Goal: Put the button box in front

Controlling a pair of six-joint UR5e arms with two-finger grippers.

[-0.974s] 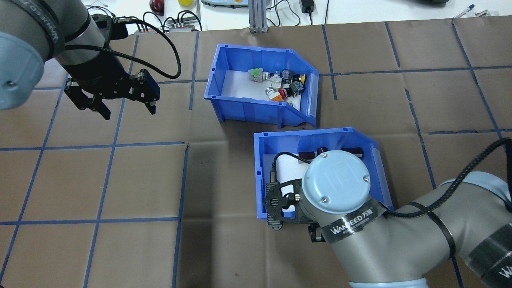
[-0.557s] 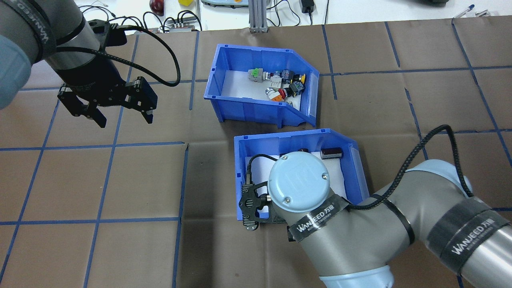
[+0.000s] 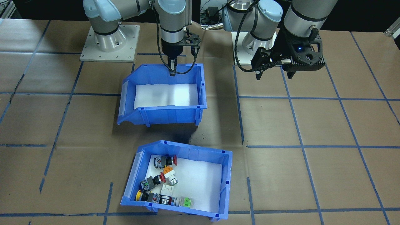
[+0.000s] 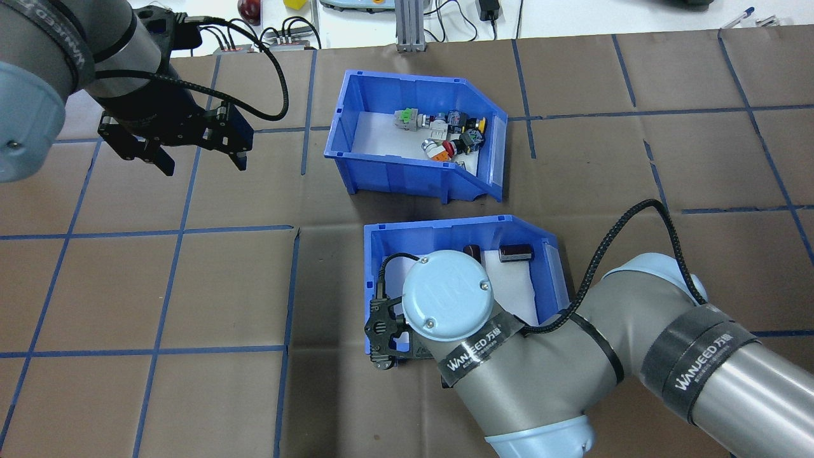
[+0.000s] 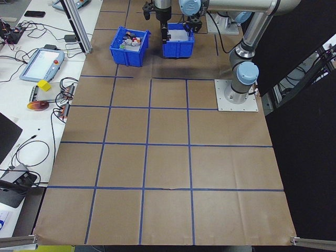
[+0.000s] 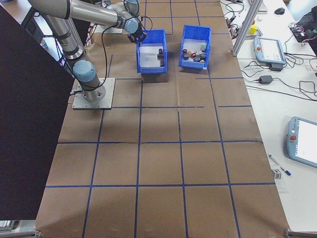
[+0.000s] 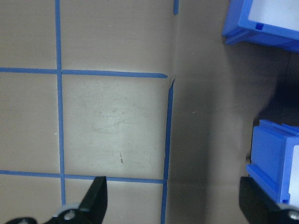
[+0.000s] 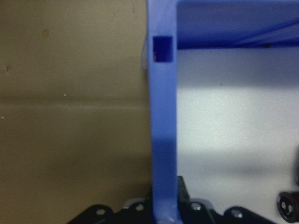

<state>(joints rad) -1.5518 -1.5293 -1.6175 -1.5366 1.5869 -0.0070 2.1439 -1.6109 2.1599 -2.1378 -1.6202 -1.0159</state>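
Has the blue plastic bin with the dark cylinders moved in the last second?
Yes. The blue plastic bin with the dark cylinders slid toward the robot's left, so its left wall now sits almost below the unmoved button box's left wall.

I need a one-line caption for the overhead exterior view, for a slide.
Right gripper clamps the near bin's wall; the button box sits behind it, left gripper open and empty.

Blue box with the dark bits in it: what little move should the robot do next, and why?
Probably open the right pincer and let go of the dark-parts bin. The right pincer is clamped on its near wall, and this bin sits between the robot and the button box. The left pincer hangs open, off to the side.
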